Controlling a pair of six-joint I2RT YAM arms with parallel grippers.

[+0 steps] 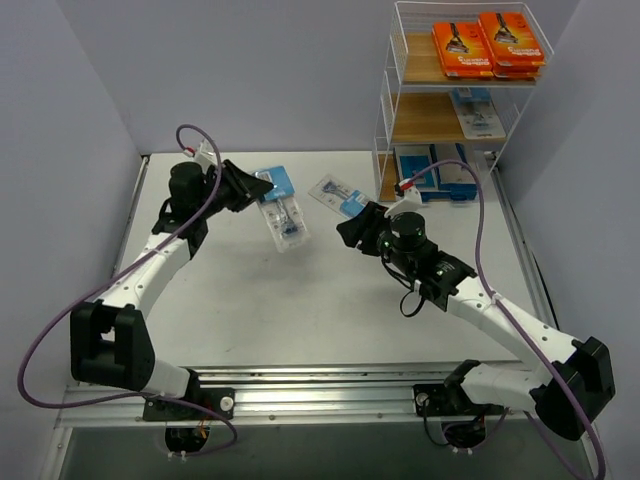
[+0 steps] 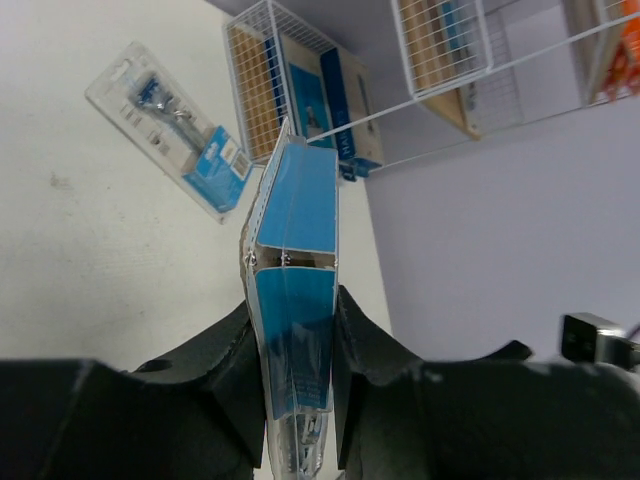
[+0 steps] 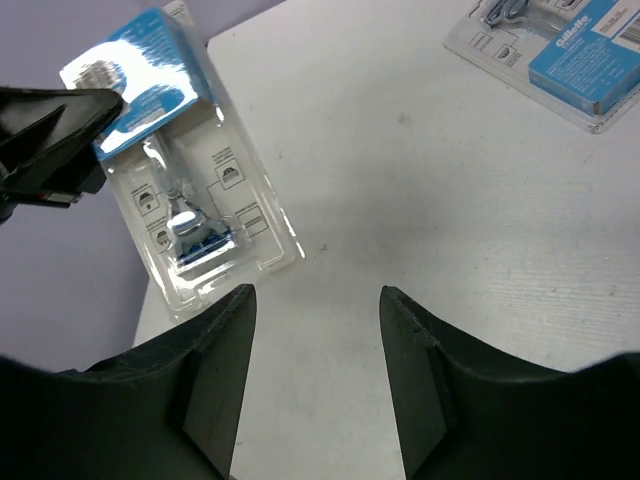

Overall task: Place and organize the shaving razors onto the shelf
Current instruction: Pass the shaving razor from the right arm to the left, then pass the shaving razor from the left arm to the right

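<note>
Left gripper [image 1: 258,185] is pinched tight on the blue card end of 1 clear blister pack [image 1: 283,215], and the pack hangs tilted above the table [image 1: 300,300], razor end pointing toward the near edge. The left wrist view shows it edge-on, squeezed between both black fingers [image 2: 232,360]. Over on the other side, the right gripper [image 3: 315,292] has its fingers spread with only bare table between them, nothing held. It sits high, just beside a 2nd blister pack [image 1: 337,195] that lies flat on the table at an angle, between the 2 grippers and near the foot of the shelf [image 1: 425,118]. The shelf stands at the far right corner: 2 orange boxes [image 1: 490,42] side by side on the top tier, 1 blue-card pack [image 1: 478,115] on the middle tier, and blue boxes [image 1: 440,170] on the bottom tier.
</note>
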